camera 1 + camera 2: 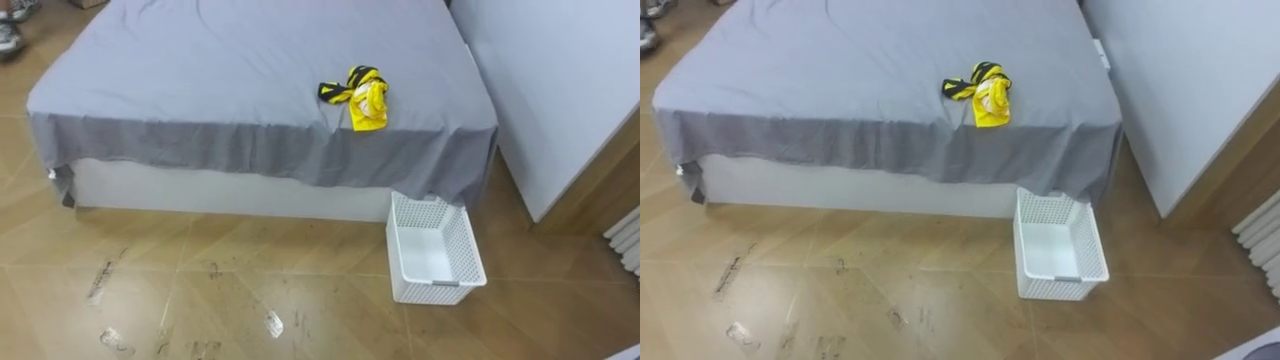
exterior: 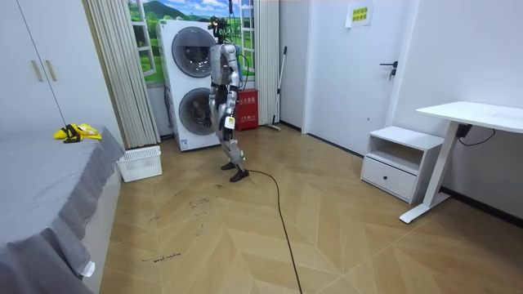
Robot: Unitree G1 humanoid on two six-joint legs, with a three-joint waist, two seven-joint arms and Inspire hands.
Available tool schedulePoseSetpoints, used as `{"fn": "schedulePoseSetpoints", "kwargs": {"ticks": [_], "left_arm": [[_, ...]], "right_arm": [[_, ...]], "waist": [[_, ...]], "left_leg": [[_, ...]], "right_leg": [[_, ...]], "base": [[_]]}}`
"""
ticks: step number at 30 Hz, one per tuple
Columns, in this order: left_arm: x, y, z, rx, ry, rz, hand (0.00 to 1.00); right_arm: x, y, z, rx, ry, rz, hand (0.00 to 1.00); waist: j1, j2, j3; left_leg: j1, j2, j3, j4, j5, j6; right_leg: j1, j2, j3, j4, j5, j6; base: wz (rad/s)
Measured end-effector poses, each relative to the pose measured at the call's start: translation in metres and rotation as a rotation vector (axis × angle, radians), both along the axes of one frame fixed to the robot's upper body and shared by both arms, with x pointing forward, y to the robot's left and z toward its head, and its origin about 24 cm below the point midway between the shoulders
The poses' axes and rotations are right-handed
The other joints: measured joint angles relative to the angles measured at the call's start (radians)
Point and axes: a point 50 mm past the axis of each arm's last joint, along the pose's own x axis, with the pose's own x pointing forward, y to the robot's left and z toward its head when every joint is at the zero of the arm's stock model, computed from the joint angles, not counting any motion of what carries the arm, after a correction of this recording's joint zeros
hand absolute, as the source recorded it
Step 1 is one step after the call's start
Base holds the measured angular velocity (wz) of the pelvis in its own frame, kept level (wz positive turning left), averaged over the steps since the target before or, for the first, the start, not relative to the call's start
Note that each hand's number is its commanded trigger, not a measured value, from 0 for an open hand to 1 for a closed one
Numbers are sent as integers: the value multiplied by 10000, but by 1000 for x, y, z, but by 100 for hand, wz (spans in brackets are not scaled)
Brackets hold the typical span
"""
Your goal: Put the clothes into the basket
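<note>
**Clerk:** Where do the task's things lie?

**Inspector:** The clothes (image 1: 358, 97), a crumpled yellow and black bundle, lie on the bed (image 1: 200, 80) near its edge. The basket (image 1: 432, 291) stands empty on the floor (image 1: 250, 290) against that side of the bed, a little to the robot's right of the clothes. Nothing has been put in it yet.

**Clerk:** And the robot?

**Inspector:** It stands well apart from the bed, in front of the stacked washing machines (image 2: 192, 82). The left hand (image 2: 230, 122) and right hand (image 2: 216, 114) hang by its body. I cannot tell whether they are wide or closed.

**Clerk:** Materials?

**Inspector:** The clothes are limp, with striped strap-like ends spread loose. The bed cover is a thin grey sheet, wrinkled and draped over the edge. The basket is white plastic, rectangular, with perforated walls, and is probably light. The floor is smooth wood pattern, scuffed in places.

**Clerk:** Hazards?

**Inspector:** Three, in my judgement.
- A grasp could pinch the sheet along with the clothes (both are soft and lie flat together) and drag it off the bed.
- A trailing end could catch on the basket's rim and hang outside.
- A foot nudging the light basket could slide it across the smooth floor, so the drop misses.
</note>
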Motion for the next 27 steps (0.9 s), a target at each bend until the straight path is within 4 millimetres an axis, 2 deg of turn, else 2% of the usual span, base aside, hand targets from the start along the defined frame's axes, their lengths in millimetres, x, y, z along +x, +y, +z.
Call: {"fn": "schedulePoseSetpoints", "kwargs": {"ticks": [1,2,3,4,5,6,7,8,9,10,11,12,13,14,15,16,17,18,19,20,21,22,23,24,25,26,27], "left_arm": [[1,1,0,-55,-85,222,0],[5,2,1,-86,-318,530,0],[4,2,2,-104,-428,668,0],[5,0,2,-254,-656,969,0],[8,-3,2,-427,-882,1260,0],[9,-4,2,-452,-944,1296,0],[7,-3,2,-422,-964,1435,0],[4,-2,2,-384,-926,1502,0],[1,-2,2,-386,-883,1539,0],[0,-1,2,-406,-904,1696,0],[3,1,3,-378,-972,1649,0],[3,1,3,-368,-976,1633,0],[4,2,3,-375,-1001,1630,0],[7,6,4,-307,-1136,1579,0],[10,9,5,-268,-1260,1535,0],[4,6,4,-425,-1154,1658,0],[-4,4,2,-491,-931,1679,0],[-8,4,1,-468,-800,1656,0],[-6,2,1,-437,-761,1504,0],[-4,1,0,-459,-698,1327,0],[-3,-1,0,-463,-680,1202,0],[-1,-2,0,-426,-694,848,0],[3,-3,1,-317,-755,412,0],[5,-3,1,-272,-790,244,0],[10,-3,2,-221,-876,4,0],[18,-4,2,-242,-1036,-159,0],[22,-5,3,-272,-1122,-266,0]], "right_arm": [[1,0,0,-13,-74,-30,0],[0,0,0,-21,-55,-136,0],[-1,-1,0,-31,-34,-180,0],[-1,-5,1,-143,-2,-234,0],[-1,-9,1,-263,43,-226,0],[-2,-11,1,-312,74,-199,0],[-4,-13,2,-354,169,-135,0],[-6,-13,2,-365,237,-101,0],[-8,-14,2,-367,264,-108,0],[-9,-12,1,-331,277,-235,0],[-6,-11,1,-291,212,-262,0],[-7,-11,1,-305,218,-201,0],[-3,-13,2,-390,41,-81,0],[2,-12,2,-417,-232,-145,0],[4,-11,3,-433,-320,-109,0],[0,-17,3,-542,-235,-188,0],[-7,-20,4,-652,-52,-347,0],[-11,-19,3,-651,72,-473,0],[-13,-18,3,-638,91,-610,0],[-9,-18,3,-667,-19,-846,0],[-6,-18,4,-676,-123,-946,0],[0,-17,4,-670,-385,-1092,0],[12,-15,5,-629,-711,-1029,0],[18,-15,6,-618,-898,-992,0],[30,-15,8,-584,-1336,-938,0],[39,-14,11,-569,-1730,-925,0],[44,-14,12,-584,-1911,-909,0]], "waist": [[-14,-71,27],[23,-139,81],[40,-174,75],[45,-202,81],[85,-240,66],[130,-239,67],[323,-255,56],[341,-250,59],[325,-231,54],[237,-353,33],[183,-522,-69],[180,-573,-63],[44,-482,11],[-13,-484,209],[74,-524,449],[38,-387,130],[85,-197,1],[41,-418,-73],[0,-586,-10],[35,-569,-36],[69,-539,-30],[89,-300,-35],[200,-219,33],[249,-185,86],[249,-57,126],[201,39,135],[215,58,149]], "left_leg": [[-475,104,52,889,13,4],[-1284,227,50,2284,150,218],[-1536,82,-57,2364,195,267],[-2035,-275,-128,1594,254,292],[-2533,-633,-114,406,627,211],[-2752,-766,-165,-89,1094,234],[-2968,-902,-272,-944,1927,193],[-3090,-919,-409,-1502,2679,224],[-3176,-953,-394,-1514,3008,250],[-3265,-1208,-304,-1428,3329,706],[-3341,-1401,-29,-1170,3101,996],[-3438,-1455,21,-903,2988,1052],[-3708,-1387,50,-198,2659,1126],[-4377,-1201,117,1659,2323,1242],[-4809,-1078,353,2541,2136,1162],[-4867,-969,133,1675,2047,940],[-4812,-1073,-144,1732,1747,968],[-4635,-1373,-169,1788,1468,1129],[-4220,-1852,-381,1742,1187,1377],[-3767,-1993,-419,1576,1056,1532],[-3510,-2023,-441,1436,991,1602],[-2973,-2112,-619,999,946,1680],[-2397,-2085,-659,468,943,1727],[-2153,-2036,-690,259,939,1743],[-1778,-1931,-868,-23,911,1756],[-1569,-1805,-977,-133,858,1794],[-1444,-1791,-1038,-186,788,1796]], "right_leg": [[-56,-80,-14,142,-145,-78],[47,-154,22,209,-248,-170],[89,-269,41,258,-316,-165],[100,-504,41,317,-437,-75],[50,-717,96,361,-570,78],[58,-821,146,397,-652,143],[150,-1036,319,431,-760,199],[249,-1163,538,411,-913,336],[327,-1244,607,405,-1015,428],[362,-1424,764,379,-1173,686],[276,-1647,805,177,-1191,942],[314,-1719,823,0,-1107,1015],[520,-1697,805,-324,-759,1015],[941,-1773,1178,-469,-578,962],[1189,-1816,1632,-389,-594,952],[1128,-1741,1842,47,-716,880],[1002,-1732,1570,1229,-1201,989],[868,-1984,1439,2013,-1372,1015],[348,-2375,1300,3699,-1007,1097],[-151,-2506,1322,5142,58,1107],[-380,-2533,1319,5698,772,1050],[-894,-2525,1336,6639,1911,774],[-1605,-2372,1293,7420,1453,765],[-1986,-2175,1215,7591,1101,716],[-2705,-1714,799,7450,514,579],[-3391,-1269,427,6777,142,484],[-3717,-1071,239,6242,49,438]], "base": [[14],[13],[4],[-7],[-14],[-48],[-64],[-62],[-28],[-12],[-14],[-9],[8],[4],[-12],[-31],[-15],[5],[19],[15],[7],[-9],[-16],[-12],[17],[28],[33]]}}
